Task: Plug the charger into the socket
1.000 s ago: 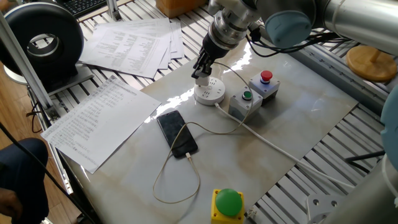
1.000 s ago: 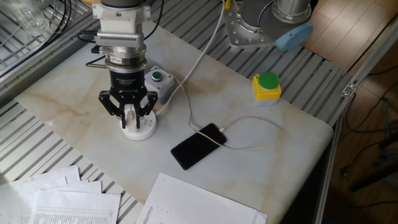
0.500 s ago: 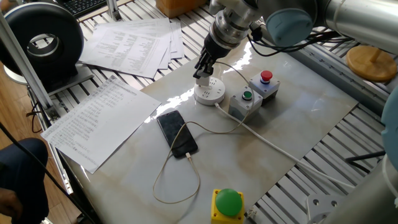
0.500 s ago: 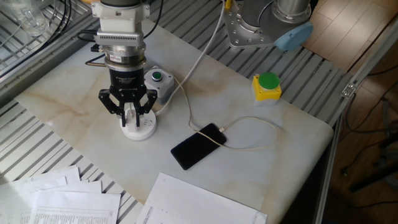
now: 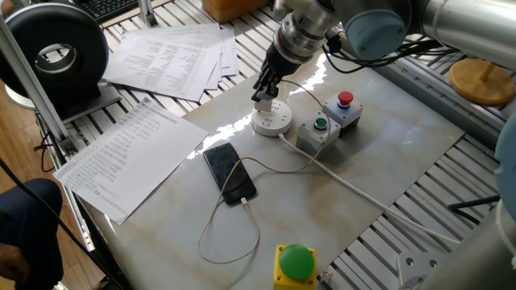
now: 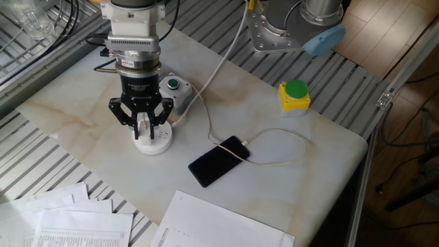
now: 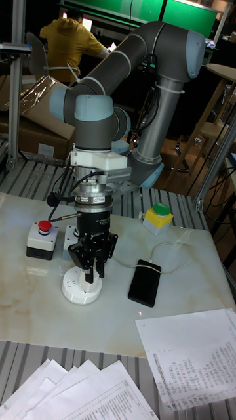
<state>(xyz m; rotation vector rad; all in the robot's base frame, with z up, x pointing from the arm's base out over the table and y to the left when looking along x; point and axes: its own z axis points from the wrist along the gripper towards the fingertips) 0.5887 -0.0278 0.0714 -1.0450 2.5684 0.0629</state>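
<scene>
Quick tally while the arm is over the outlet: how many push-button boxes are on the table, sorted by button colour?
Red button: 1, grey box
Green button on grey box: 1
Green dome on yellow box: 1
Total: 3 button boxes

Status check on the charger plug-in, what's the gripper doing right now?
Gripper shut on the charger, directly above the socket. Charger at the socket top; seating not confirmable. Grey button box close behind, not in the way.
</scene>
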